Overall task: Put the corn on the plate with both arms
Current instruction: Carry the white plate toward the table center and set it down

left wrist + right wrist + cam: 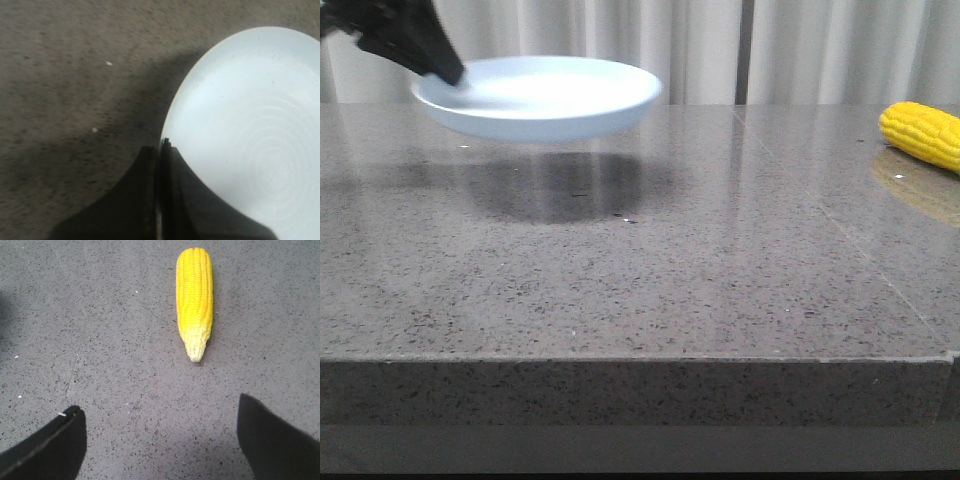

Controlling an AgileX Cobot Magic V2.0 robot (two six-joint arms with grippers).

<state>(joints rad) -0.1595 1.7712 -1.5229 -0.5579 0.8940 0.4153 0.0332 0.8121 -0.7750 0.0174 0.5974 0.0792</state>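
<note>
Corn [923,134]: one cob, flat on desk [640,270] at far right near side edge, tapered tip toward right pincer [160,440]. Right pincer spread wide, holding nothing, above bare desk just short of cob. Plate [540,97]: one, raised clear off desk at far left, shadow beneath, rim clamped between closed fingers of left pincer [159,192]. Wide bare desk surface between plate and corn, and out to front edge. No legible markings or labels.

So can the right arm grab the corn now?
Probably yes. The right gripper is open, and the corn lies flat on the bare table just ahead of its fingers, with nothing between them.
</note>
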